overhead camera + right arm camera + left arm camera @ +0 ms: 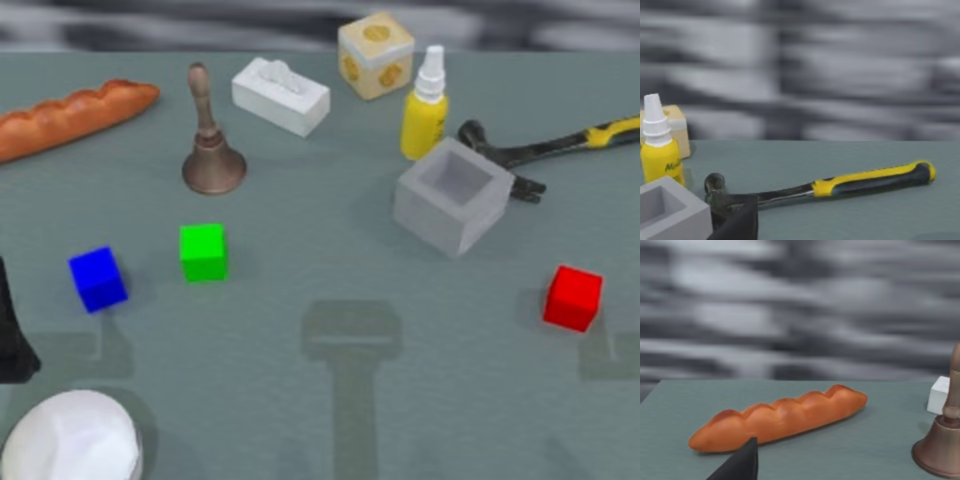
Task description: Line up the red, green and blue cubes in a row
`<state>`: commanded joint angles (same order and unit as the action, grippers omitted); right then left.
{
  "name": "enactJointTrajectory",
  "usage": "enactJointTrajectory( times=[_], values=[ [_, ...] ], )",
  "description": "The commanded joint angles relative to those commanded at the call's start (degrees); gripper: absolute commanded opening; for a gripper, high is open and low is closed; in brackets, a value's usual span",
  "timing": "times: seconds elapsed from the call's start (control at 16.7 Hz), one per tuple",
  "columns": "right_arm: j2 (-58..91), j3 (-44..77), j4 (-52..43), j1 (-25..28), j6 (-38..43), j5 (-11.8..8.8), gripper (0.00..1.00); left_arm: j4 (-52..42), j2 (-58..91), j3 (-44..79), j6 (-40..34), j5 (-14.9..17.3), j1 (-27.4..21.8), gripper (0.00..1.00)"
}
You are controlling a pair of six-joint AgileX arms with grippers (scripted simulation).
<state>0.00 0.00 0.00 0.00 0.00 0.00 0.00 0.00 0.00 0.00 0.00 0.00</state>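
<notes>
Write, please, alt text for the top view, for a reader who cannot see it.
Three small matte cubes lie apart on a grey-green table: blue cube and green cube at the left, red cube far right. Behind them stand a bronze hand bell, a grey hollow box, a yellow spray bottle and a baguette.

Baguette [70,117] and bell [212,150] sit apart; hammer [560,143], spray bottle [424,108], grey box [455,196] sit close together.
</notes>
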Motion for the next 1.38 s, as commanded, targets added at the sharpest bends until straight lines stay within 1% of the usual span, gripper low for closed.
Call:
enactJointTrajectory(
  times=[0.24,0.48,0.66,1.14,1.38],
  values=[
    [1.76,1.68,-1.17,0.34,-1.18,-0.07,1.0,0.0,0.0,0.0,0.0,0.0,0.0,1.0],
    [12.56,11.18,-7.66,1.9,-7.7,-0.16,1.0,0.0,0.0,0.0,0.0,0.0,0.0,1.0],
    [26.96,21.67,-15.18,3.52,-15.13,-0.09,1.0,0.0,0.0,0.0,0.0,0.0,0.0,1.0],
    [76.56,52.92,-39.28,8.6,-38.21,0.24,1.0,0.0,0.0,0.0,0.0,0.0,0.0,1.0],
    [95.28,66.41,-49.23,10.8,-47.86,0.26,1.0,0.0,0.0,0.0,0.0,0.0,0.0,1.0]
  ],
)
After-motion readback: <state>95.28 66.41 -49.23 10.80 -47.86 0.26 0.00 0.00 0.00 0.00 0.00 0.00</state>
